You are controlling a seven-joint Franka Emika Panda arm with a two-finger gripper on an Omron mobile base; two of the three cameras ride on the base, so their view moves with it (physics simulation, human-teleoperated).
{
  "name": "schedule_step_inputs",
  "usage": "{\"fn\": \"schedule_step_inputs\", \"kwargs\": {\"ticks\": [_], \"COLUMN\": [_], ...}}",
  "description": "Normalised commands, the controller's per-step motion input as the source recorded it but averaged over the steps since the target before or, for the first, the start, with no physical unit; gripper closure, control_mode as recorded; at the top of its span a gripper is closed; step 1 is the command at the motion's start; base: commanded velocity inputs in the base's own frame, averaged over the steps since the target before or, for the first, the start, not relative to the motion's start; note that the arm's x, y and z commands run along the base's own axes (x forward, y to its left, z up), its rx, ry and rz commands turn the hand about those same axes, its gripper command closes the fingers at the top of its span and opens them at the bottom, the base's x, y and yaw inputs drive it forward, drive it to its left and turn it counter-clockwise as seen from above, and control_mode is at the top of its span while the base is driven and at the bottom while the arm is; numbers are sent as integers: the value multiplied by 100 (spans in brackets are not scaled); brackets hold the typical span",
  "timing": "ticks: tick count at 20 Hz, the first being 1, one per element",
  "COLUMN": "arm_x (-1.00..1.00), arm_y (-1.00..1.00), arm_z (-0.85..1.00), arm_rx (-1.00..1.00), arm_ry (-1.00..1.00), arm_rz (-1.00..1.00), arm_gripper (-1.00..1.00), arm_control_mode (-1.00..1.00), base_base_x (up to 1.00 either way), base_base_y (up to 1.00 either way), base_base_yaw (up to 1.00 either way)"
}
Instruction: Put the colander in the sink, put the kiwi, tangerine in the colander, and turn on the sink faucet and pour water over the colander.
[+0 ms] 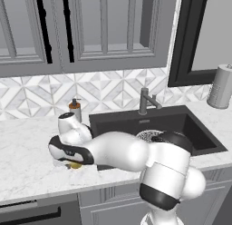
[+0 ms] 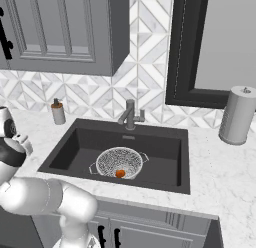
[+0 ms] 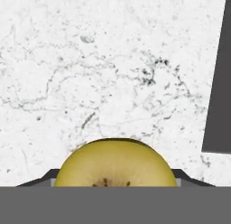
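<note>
Gripping the kiwi on the marble bench, the fingers flank it; tangerine lies inside colander in sink.

White marble counter: kiwi, soap pump bottle, paper towel roll on it.

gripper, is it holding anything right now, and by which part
The gripper is closed on the kiwi, one finger on each side of its round body, low over the marble counter.
</note>
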Motion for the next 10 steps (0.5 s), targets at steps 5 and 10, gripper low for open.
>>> {"fn": "schedule_step_inputs", "kwargs": {"ticks": [5, 10], "arm_x": [-20, -3], "arm_y": [-77, -78], "arm_z": [30, 25], "arm_rx": [0, 0], "arm_ry": [-3, -9], "arm_rz": [3, 2], "arm_gripper": [100, 100], "arm_control_mode": [-100, -100], "base_base_x": [0, 0], "base_base_y": [0, 0], "base_base_yaw": [0, 0]}}
